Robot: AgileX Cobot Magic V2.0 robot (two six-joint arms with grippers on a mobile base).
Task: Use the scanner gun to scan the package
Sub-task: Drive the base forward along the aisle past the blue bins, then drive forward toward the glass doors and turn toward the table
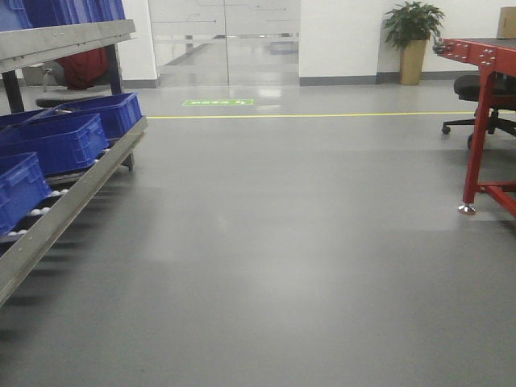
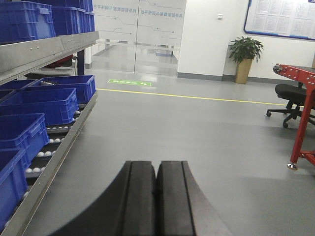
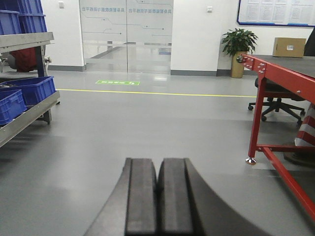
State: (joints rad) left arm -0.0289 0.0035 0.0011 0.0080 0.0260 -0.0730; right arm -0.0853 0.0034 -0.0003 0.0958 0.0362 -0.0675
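Left gripper (image 2: 157, 172) and right gripper (image 3: 157, 169): pads pressed fully together, holding nothing, above the floor (image 1: 282, 242). A box (image 3: 289, 47) rests on the red table (image 3: 290, 66), far right.

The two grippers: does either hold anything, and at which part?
Nothing is held. The left gripper and the right gripper are both shut, with nothing between the jaws.
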